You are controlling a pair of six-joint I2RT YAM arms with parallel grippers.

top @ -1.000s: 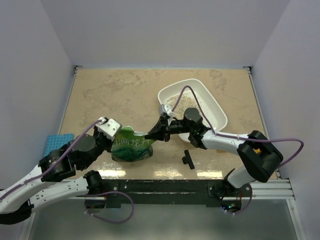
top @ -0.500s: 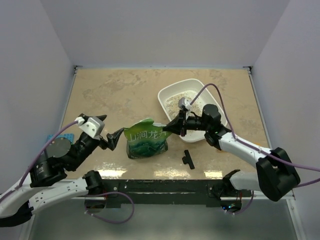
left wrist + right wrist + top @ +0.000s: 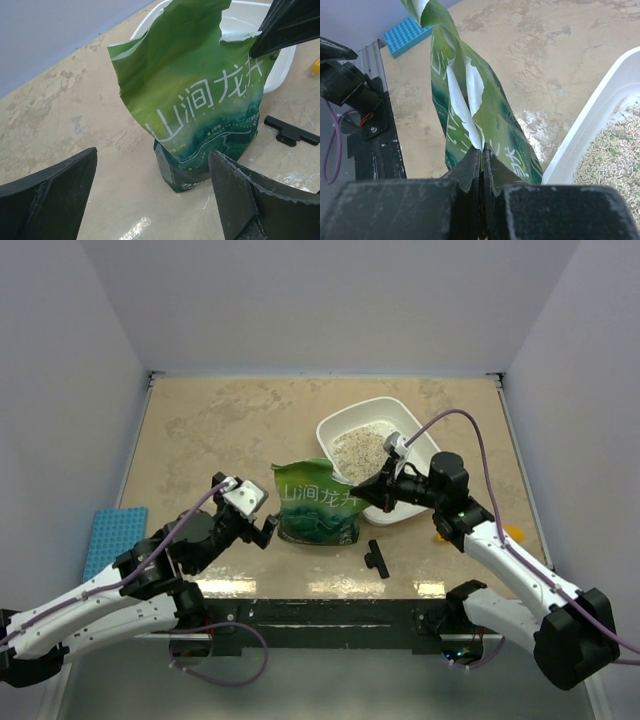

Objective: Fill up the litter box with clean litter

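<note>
Bag (image 3: pixel 318 505) soft, likely bottom-heavy; right gripper (image 3: pixel 355 492) clamped on torn top edge, its 3 o'clock. Left gripper (image 3: pixel 265 528) wide open, empty, at 9 o'clock; take base.

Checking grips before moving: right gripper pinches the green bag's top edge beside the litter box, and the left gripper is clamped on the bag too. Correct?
Not the left one: the left wrist view shows the left gripper open, fingers spread and clear of the green bag. The right gripper does pinch its top edge beside the litter box.
</note>
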